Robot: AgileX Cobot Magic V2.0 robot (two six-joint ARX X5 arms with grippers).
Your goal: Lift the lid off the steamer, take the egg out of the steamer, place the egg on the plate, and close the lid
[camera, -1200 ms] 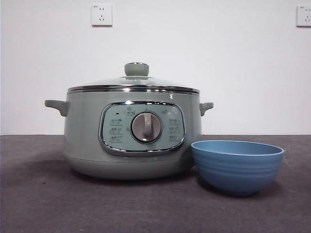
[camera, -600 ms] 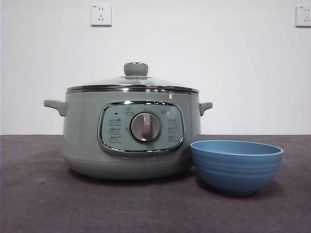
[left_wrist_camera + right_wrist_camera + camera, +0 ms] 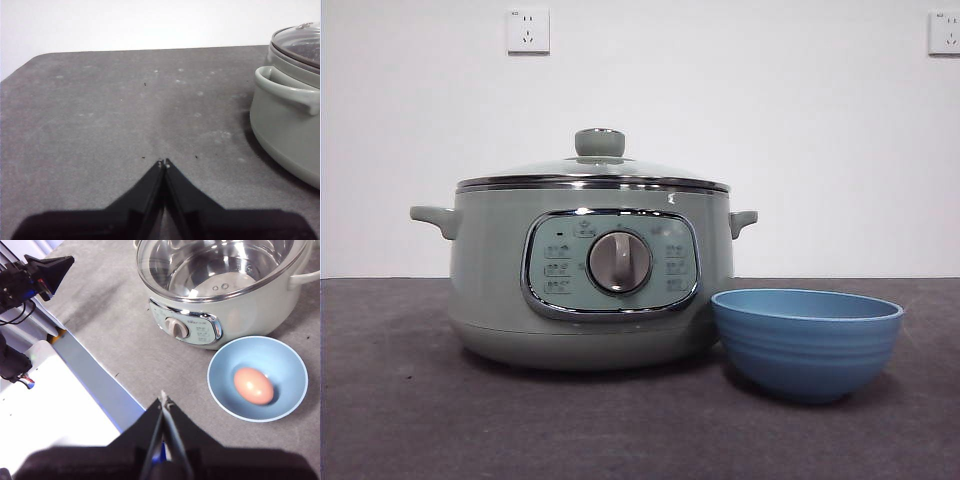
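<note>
The dark grey table (image 3: 410, 420) carries the large round sage-green steamer (image 3: 490, 280), its chrome-framed front panel and central dial (image 3: 619, 262) facing the front view. On top of the pot sits the shallow-domed clear glass lid (image 3: 550, 170), steel rim seated all round and its sage-green knob (image 3: 599, 142) upright at the centre. Through the glass, the right wrist view shows a shiny steel interior with a pale perforated tray.

Just beside the steamer's front right, close to its base, stands the round matte blue bowl serving as the plate (image 3: 807, 350). Whether the two touch cannot be told. In the right wrist view a brownish egg (image 3: 253, 385) lies in the bottom of this bowl.

The left gripper (image 3: 163, 163) hangs low over bare table, well to the side of the steamer's handle (image 3: 287, 92), jaws pressed together with nothing between them. The right gripper (image 3: 163, 401) hangs high above the table's near edge, apart from pot and bowl, jaws likewise closed and empty.
</note>
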